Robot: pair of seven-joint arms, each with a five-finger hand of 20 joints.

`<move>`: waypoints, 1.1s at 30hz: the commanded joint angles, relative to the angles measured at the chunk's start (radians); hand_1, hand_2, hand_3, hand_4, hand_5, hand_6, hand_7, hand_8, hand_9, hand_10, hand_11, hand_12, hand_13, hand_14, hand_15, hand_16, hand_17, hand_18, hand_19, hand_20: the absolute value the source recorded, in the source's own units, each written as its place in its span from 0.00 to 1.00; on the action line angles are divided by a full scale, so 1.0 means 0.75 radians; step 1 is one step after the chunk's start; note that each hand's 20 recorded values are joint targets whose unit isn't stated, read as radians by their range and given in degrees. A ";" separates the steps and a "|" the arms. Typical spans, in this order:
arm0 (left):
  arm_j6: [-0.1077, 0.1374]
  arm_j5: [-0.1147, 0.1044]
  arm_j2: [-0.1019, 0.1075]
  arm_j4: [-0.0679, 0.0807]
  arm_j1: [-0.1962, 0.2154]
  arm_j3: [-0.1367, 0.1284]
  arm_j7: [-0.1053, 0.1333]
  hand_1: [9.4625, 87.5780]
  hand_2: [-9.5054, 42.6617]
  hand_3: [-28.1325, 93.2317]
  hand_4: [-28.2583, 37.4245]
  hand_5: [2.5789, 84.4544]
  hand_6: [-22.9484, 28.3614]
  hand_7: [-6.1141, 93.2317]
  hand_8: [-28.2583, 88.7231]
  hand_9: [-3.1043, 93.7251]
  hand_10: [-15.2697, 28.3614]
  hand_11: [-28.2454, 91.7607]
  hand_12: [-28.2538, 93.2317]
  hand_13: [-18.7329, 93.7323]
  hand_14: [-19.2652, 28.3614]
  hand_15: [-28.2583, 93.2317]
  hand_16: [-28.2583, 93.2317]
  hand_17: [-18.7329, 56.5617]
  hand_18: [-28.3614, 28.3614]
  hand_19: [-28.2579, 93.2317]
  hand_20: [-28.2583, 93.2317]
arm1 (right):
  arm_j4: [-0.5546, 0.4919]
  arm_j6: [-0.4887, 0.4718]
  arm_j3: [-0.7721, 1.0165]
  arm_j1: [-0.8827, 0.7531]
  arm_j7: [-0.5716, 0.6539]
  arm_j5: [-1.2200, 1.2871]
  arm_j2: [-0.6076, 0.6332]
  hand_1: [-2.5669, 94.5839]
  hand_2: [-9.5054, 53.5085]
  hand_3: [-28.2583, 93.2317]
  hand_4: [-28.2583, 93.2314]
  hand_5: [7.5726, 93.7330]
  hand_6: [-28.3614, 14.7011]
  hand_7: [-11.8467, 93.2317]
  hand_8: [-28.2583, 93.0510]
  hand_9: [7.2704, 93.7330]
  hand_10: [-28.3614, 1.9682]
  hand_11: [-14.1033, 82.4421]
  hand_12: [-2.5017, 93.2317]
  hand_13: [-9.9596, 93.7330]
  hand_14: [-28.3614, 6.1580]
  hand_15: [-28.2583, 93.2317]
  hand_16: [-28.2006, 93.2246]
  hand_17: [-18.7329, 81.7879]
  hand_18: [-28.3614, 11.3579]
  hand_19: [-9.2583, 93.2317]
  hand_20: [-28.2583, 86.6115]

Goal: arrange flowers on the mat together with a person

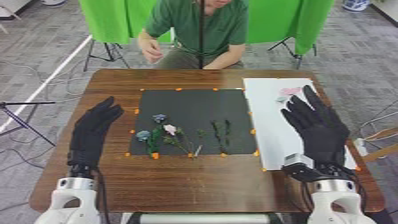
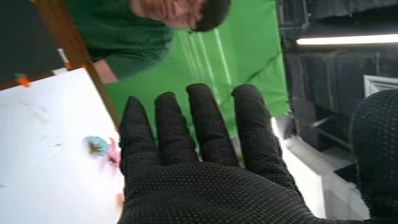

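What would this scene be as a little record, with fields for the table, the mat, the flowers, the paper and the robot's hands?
table: brown wooden table
mat: dark mat, orange markers along its edges
flowers on mat: two blue flowers and a pale pink flower, towards its left side
greenery: leafy green stems, towards its right side
paper: white sheet right of the mat
on paper: pink blossom and light blue blossom, near its far end
left hand: open, left of the mat
right hand: open, above the sheet

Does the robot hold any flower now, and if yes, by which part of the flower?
Nothing is held: the left hand and the right hand are both open, with no flower in them.
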 commanded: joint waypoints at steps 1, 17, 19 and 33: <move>-0.041 0.019 0.000 0.000 -0.057 0.018 -0.002 0.14 0.22 0.77 0.00 0.50 0.51 0.19 0.19 0.48 0.65 0.35 0.35 0.47 0.73 0.32 0.25 0.31 0.66 0.24 0.36 | 0.005 -0.014 -0.053 -0.016 0.001 -0.035 -0.004 0.10 0.23 0.85 0.08 0.31 0.66 0.18 0.16 0.34 0.45 0.18 0.13 0.34 0.41 0.28 0.35 0.31 0.37 0.17 0.47; -0.033 0.040 -0.057 -0.060 0.005 -0.008 -0.005 0.17 0.20 0.77 0.03 0.50 0.52 0.19 0.19 0.48 0.65 0.35 0.35 0.47 0.74 0.33 0.25 0.31 0.66 0.24 0.36 | 0.015 -0.008 -0.036 0.011 0.013 -0.188 0.002 0.11 0.10 0.85 0.09 0.32 0.66 0.19 0.16 0.33 0.44 0.18 0.13 0.33 0.41 0.28 0.36 0.30 0.36 0.18 0.47; -0.025 0.027 -0.062 -0.062 0.010 -0.014 -0.003 0.18 0.20 0.77 0.03 0.50 0.52 0.19 0.19 0.48 0.65 0.35 0.35 0.47 0.74 0.33 0.25 0.31 0.66 0.24 0.36 | 0.015 -0.006 -0.039 0.010 0.018 -0.217 0.002 0.12 0.07 0.85 0.10 0.32 0.65 0.19 0.17 0.33 0.44 0.18 0.14 0.33 0.41 0.28 0.36 0.30 0.36 0.18 0.47; 0.003 0.029 -0.075 -0.060 0.038 -0.061 -0.002 0.18 0.19 0.77 0.05 0.50 0.52 0.19 0.19 0.48 0.65 0.36 0.35 0.47 0.74 0.33 0.25 0.31 0.66 0.24 0.36 | 0.006 0.032 -0.032 -0.006 0.011 -0.263 -0.003 0.19 0.00 0.86 0.09 0.32 0.64 0.21 0.16 0.34 0.45 0.18 0.14 0.35 0.43 0.28 0.37 0.31 0.38 0.18 0.47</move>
